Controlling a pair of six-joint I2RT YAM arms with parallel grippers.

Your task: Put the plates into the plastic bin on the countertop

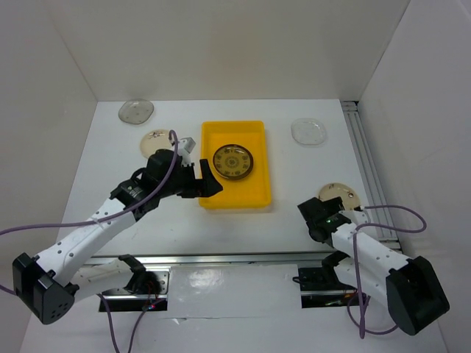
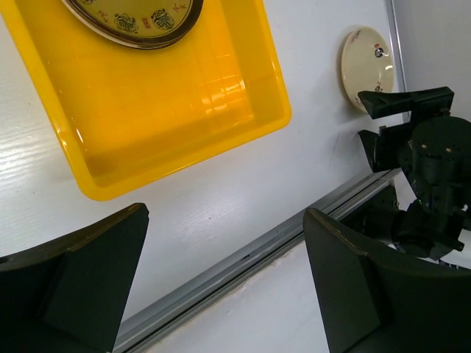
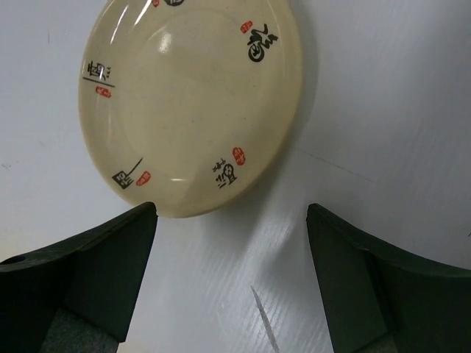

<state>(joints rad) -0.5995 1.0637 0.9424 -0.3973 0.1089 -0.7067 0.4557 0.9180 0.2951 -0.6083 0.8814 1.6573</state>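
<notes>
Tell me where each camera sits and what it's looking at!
Top view: above and behind the arms, looking down on the countertop; the left arm and right arm both show.
Left wrist: on the left arm, looking down at the yellow bin and the patterned plate in it; its own open jaws show at the bottom, and the right arm beyond.
Right wrist: on the right arm, looking down at the cream plate; its own open jaws show.
Shared: the cream plate appears in all three views.

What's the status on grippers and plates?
Left gripper open, empty, near yellow rectangular plastic bin. Right gripper open, short of round cream plate with dark marks. One dark yellow-patterned round plate in bin. Nothing blocking.
</notes>
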